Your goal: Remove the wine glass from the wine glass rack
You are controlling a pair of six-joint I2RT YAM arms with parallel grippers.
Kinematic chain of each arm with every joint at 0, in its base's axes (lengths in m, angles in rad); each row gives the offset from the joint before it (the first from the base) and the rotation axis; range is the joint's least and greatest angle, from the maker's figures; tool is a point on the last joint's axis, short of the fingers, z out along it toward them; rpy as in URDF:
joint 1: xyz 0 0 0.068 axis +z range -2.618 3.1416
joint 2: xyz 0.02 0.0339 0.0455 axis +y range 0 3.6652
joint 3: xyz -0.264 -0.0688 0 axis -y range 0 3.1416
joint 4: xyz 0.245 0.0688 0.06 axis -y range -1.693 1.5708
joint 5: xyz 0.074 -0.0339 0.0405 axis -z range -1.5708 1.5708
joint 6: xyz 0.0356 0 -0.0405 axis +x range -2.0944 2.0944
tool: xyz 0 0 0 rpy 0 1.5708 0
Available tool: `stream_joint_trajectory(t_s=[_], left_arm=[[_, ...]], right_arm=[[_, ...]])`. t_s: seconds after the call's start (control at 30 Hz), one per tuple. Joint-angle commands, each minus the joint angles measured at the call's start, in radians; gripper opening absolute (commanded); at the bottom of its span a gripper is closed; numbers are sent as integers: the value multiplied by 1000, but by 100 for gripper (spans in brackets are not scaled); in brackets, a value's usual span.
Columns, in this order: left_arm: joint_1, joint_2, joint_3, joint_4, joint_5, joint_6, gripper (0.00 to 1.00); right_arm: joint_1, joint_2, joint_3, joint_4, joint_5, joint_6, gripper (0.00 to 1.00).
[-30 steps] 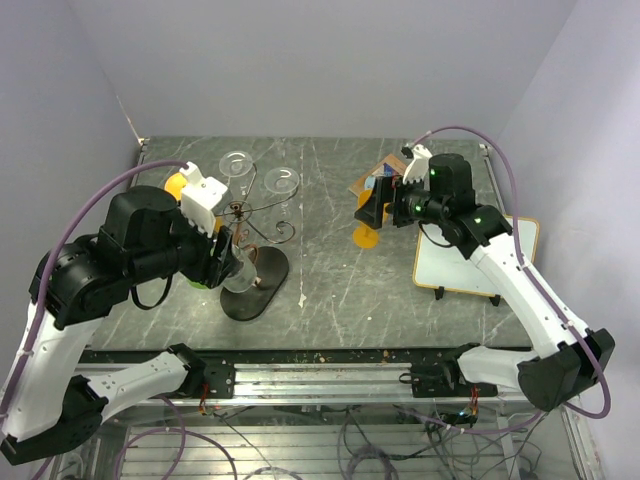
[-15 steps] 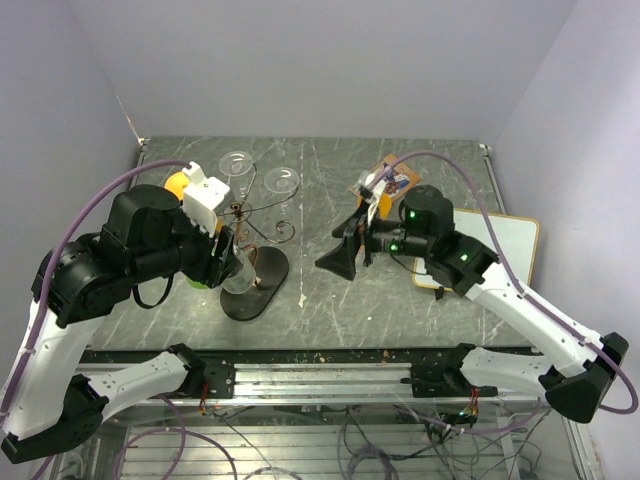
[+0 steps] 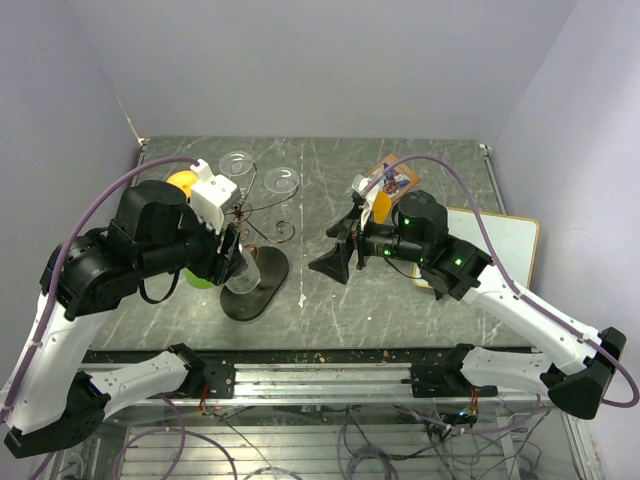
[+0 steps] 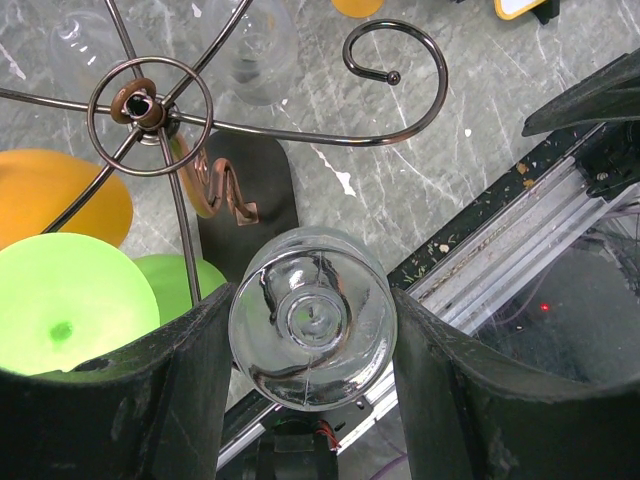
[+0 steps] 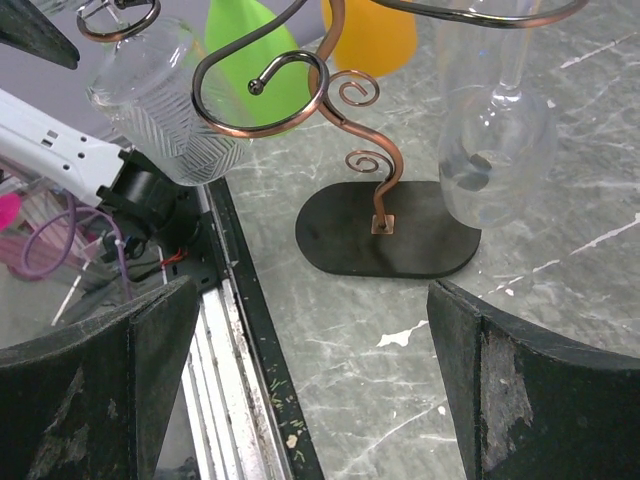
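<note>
The copper wire wine glass rack (image 3: 243, 211) stands on a dark oval base (image 3: 268, 275) at the left of the table. My left gripper (image 3: 236, 266) is shut on the bowl of a clear wine glass (image 4: 312, 330) at the rack's near side, beside the hub (image 4: 150, 103). I cannot tell whether its foot still rests on a scroll arm. Two more glasses (image 3: 281, 181) hang on the far arms. My right gripper (image 3: 336, 258) is open and empty, right of the rack. Its view shows the base (image 5: 390, 245), the held glass (image 5: 165, 100) and a hanging glass (image 5: 497, 140).
An orange glass (image 3: 180, 183) and a green glass hang on the left of the rack. A brown board with small items (image 3: 396, 178) and an orange piece (image 3: 381, 204) lie behind the right arm. A white board (image 3: 485, 250) lies at the right. The metal rail (image 5: 230, 330) runs along the near edge.
My right arm swung left from the back right toward the rack, its gripper open throughout. My left gripper with the glass shifted slightly.
</note>
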Motion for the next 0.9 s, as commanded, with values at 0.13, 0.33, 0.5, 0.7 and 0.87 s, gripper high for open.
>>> stream_joint_trajectory(t_s=[0.13,0.33,0.5,0.7,0.87], left_arm=[[-3,-4,22,42,-16,16,7],[-3,-18,23,9,1,44,7],[-3,-36,17,11,-40,50,7],[-2,-38,0,5,-50,54,7],[-2,-43,19,9,-99,16,7]], right_arm=[[3,3,17,35,7,-21,96],[4,-4,24,23,30,-26,97],[3,0,29,20,23,-22,97],[4,-10,35,8,36,-24,97],[4,-10,37,0,44,-22,97]])
